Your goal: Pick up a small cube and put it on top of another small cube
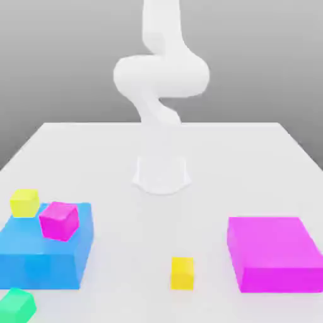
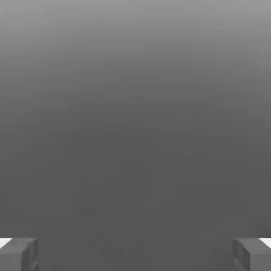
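A pale tabletop (image 1: 139,240) stands before a smooth grey backdrop (image 1: 63,63). In the hand view the gripper (image 2: 135,254) has its jaws wide apart with nothing between them, and plain grey lies beyond; the hand appears to be aimed away from the tabletop.

The arm (image 1: 162,76) rises high over the table, so I judge that the golden cube (image 1: 182,274) lies well below the jaws, on the bare surface out in front of the arm's base (image 1: 161,176). How far to either side of the jaws it sits, I cannot tell. It has no long axis; its front face looks nearly square to the exterior view, so a straight grip from above should suit it, once the hand turns down and travels to it.

Nearest the exterior view's camera is the green cube (image 1: 16,306), the place to stack on, also apart from the jaws and judged below them. It sits skewed near the blue block (image 1: 44,271), towards the exterior view's left, so the carry must go sideways from the golden cube. The magenta block (image 1: 276,243) lies on the opposite side. Farther back, the blue block bears the small magenta cube (image 1: 59,221) and, apparently, the lemon cube (image 1: 24,204).
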Controlling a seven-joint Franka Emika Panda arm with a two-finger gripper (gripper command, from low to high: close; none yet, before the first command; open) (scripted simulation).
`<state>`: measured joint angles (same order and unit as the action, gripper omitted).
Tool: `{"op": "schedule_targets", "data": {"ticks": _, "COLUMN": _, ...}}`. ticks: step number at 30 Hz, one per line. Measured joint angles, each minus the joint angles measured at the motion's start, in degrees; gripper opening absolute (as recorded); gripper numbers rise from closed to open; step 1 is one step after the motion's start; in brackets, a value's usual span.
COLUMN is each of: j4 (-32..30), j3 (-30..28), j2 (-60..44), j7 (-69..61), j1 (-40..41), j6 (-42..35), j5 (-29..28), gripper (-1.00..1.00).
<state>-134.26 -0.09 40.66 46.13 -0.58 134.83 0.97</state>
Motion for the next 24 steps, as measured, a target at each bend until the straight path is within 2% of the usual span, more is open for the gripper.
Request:
{"op": "schedule_targets", "data": {"ticks": 14, "j4": -14.0, "j3": 2.1, "j2": -29.5, "j7": 3.3, "j1": -2.1, "j6": 17.4, "j5": 3.3, "gripper": 0.00}}
{"op": "schedule_targets", "data": {"ticks": 21, "j4": -21.0, "j3": 2.8, "j2": -44.0, "j7": 8.8, "j1": -2.9, "j6": 26.0, "j5": -0.4, "gripper": 0.00}}
{"op": "schedule_targets", "data": {"ticks": 24, "j4": -21.3, "j3": 1.8, "j2": -50.2, "j7": 10.4, "j1": -3.7, "j6": 30.6, "j5": -2.2, "gripper": 0.00}}
